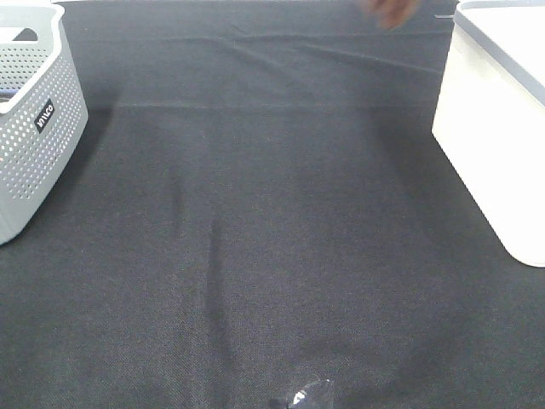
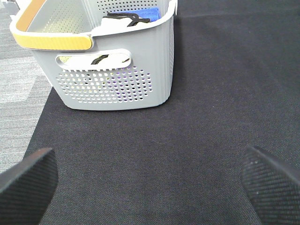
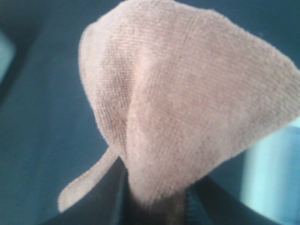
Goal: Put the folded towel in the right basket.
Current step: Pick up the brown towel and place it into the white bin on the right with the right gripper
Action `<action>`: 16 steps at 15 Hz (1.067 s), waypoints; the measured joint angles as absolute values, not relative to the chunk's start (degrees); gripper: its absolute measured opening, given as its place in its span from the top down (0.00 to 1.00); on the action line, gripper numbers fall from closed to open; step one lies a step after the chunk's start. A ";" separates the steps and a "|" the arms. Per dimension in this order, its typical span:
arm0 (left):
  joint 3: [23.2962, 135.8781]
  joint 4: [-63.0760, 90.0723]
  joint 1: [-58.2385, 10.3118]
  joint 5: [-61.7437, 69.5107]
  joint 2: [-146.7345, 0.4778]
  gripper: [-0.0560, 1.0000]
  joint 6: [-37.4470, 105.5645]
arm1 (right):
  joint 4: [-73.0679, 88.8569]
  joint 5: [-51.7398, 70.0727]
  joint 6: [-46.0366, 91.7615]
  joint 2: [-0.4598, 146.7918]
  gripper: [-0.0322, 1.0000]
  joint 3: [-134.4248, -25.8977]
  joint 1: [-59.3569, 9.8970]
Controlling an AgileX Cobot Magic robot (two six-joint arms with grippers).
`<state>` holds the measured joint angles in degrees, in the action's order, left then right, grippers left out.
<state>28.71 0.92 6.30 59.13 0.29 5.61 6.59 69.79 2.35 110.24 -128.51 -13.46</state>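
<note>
Between the right jaws, pinched by its lower folds, sits the pinkish-beige terry towel [image 3: 187,93]; they are clamped on it, and the loose cloth billows up and outward from the grip, with one hemmed corner drooping off to one side of them. Beyond the jaws lies the black cloth-covered bench [image 1: 255,256], and a pale surface shows past the towel's far edge, probably the white smooth-walled plastic basket [image 1: 485,145], though it is too blurred to say.

The high view gives only a blurred brownish patch [image 1: 390,12] at the far edge of the bench, near that basket; I cannot tell whether it is the towel.

The left jaws stand wide apart and hold nothing, their dark ribbed pads [image 2: 28,180] either side of bare bench, with the grey perforated plastic basket [image 2: 117,89] ahead of them.

By its look, the towel is light, soft and limp: it will sag, swing and unfold if held by a single layer. The nap should grip well, not slip. The best hold is deep across all stacked layers near the fold, as appears to be the case.
</note>
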 joint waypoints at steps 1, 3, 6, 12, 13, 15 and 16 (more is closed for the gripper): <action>28.71 0.92 6.30 59.13 0.29 0.01 5.61 | 6.02 69.79 2.01 107.26 0.72 -126.62 -8.54; 28.71 0.92 6.30 59.13 0.29 0.01 5.61 | 5.16 69.79 2.01 103.59 0.72 -121.30 4.18; 28.71 0.92 6.30 59.13 0.29 0.01 5.61 | 5.16 70.19 2.18 104.16 0.72 -113.96 14.32; 28.71 0.92 6.30 59.13 0.29 0.01 5.61 | 6.99 70.36 5.04 106.91 0.72 -109.84 15.01; 28.71 0.92 6.30 59.13 0.29 0.01 5.61 | 7.28 70.36 5.27 108.00 0.65 -109.84 14.21; 28.71 0.92 6.30 59.13 0.29 0.01 5.61 | 7.22 70.24 5.10 109.38 0.28 -109.78 12.83; 28.71 0.92 6.30 59.13 0.29 0.01 5.61 | 7.28 70.19 5.04 109.78 0.13 -109.78 11.97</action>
